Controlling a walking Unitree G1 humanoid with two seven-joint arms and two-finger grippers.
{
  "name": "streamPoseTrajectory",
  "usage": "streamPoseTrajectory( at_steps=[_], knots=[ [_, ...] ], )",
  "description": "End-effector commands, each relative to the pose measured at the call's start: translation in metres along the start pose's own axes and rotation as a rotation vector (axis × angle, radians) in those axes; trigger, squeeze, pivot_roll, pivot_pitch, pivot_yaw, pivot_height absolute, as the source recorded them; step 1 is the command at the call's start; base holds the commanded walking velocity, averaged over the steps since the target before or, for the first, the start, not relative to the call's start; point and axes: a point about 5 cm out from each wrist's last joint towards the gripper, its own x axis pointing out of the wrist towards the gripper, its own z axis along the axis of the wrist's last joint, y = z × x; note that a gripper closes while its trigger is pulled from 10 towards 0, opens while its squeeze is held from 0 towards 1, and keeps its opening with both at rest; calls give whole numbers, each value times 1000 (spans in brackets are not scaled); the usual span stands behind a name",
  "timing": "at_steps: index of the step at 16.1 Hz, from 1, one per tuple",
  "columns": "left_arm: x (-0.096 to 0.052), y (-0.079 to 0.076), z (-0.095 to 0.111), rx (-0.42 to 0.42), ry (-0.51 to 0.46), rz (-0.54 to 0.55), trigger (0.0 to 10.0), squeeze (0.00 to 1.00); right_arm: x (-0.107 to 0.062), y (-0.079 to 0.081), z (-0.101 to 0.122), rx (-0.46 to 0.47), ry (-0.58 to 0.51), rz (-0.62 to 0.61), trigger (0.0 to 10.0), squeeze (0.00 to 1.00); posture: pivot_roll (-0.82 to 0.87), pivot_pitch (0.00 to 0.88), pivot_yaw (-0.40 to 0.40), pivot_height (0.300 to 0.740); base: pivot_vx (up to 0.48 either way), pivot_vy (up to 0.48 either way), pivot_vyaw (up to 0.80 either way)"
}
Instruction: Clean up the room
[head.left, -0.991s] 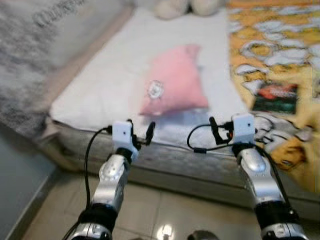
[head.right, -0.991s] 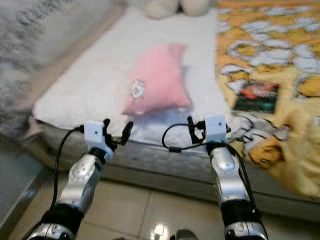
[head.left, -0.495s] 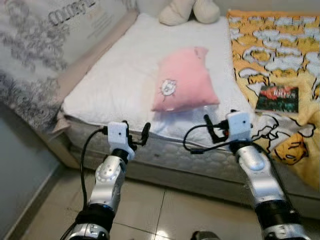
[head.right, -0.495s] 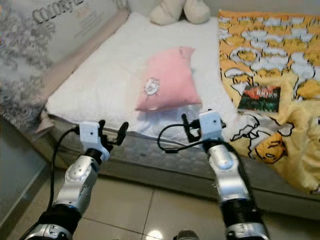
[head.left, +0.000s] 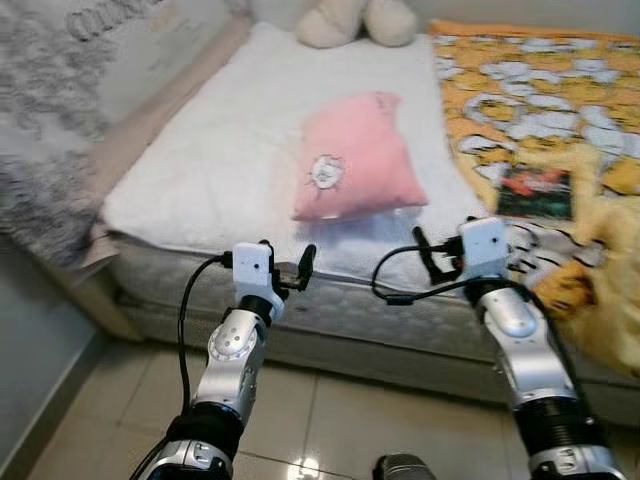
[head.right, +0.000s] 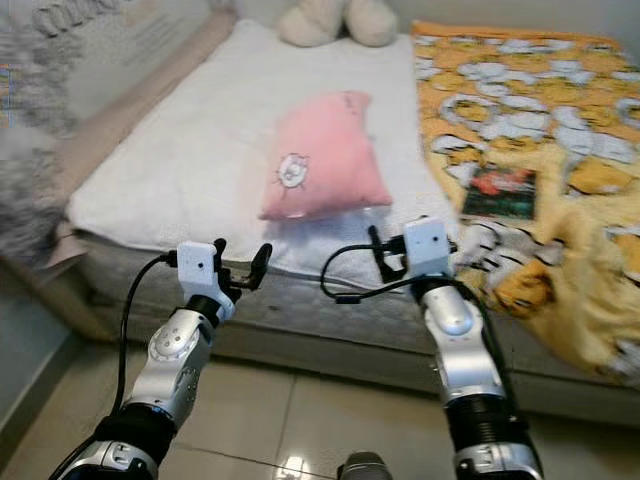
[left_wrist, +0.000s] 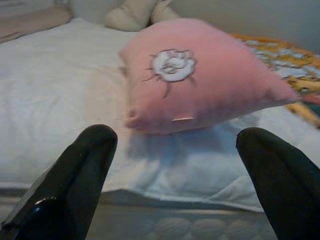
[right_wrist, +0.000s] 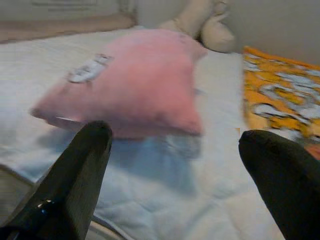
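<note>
Pink pillow (head.left: 357, 156) lies mid-frame on the white mattress (head.left: 210, 160), beyond both grippers and apart from them. Left gripper (head.left: 287, 268) and right gripper (head.left: 437, 258) hover at the mattress's near edge, jaws spread wide, empty. Book (head.left: 535, 192) rests on the yellow blanket (head.left: 530, 100), right side. Plush toy (head.left: 345, 20) at top centre.

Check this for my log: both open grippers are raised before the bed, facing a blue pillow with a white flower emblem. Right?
Not quite: the pillow is pink, as the left eye view shows. The left gripper and right gripper are open before the bed.
</note>
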Motion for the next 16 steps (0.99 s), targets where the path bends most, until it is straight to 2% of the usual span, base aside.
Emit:
streamPoseTrajectory(
  at_steps=[1, 5, 8, 9, 10, 11, 12, 13, 16],
  knots=[
    [3, 2, 3, 21, -1, -14, 10000, 0, 0, 2, 5, -5, -23, -6, 10000, 0, -293, 0, 107, 740, 0, 0, 0],
    [5, 2, 6, 5, -14, -42, 10000, 0, 1, 9, 6, -20, -40, 1, 10000, 0, -287, 0, 119, 740, 0, 120, -100],
    [7, 1, 9, 50, -19, -51, 10000, 0, 5, 8, 2, 25, -13, -8, 10000, 0, -279, 0, 120, 740, 0, 0, 0],
    [9, 0, 10, 59, -20, -56, 10000, 0, 8, 4, 3, 35, -9, -14, 10000, 0, -280, 0, 123, 740, 0, 0, 0],
    [10, -2, 14, 55, -35, -64, 10000, 0, 9, -12, 6, 36, -7, -42, 10000, 0, -280, 0, 126, 740, 0, 0, 0],
    [10, -2, 16, 53, -41, -66, 10000, 0, 9, -18, 7, 39, -5, -55, 10000, 0, -280, 0, 127, 740, 0, 0, 0],
    [10, 0, 18, 50, -47, -58, 10000, 0, 8, -33, 8, 53, 3, -93, 10000, 0, -282, 0, 133, 740, 0, 0, 0],
    [7, 6, 19, 52, -47, -41, 10000, 0, 5, -42, 7, 59, 8, -122, 10000, 0, -285, 0, 153, 740, 0, 0, 0],
    [6, 10, 19, 62, -48, -37, 10000, 0, 1, -35, 1, 76, 17, -127, 10000, 0, -280, 0, 161, 740, 0, -285, 0]
  ],
)
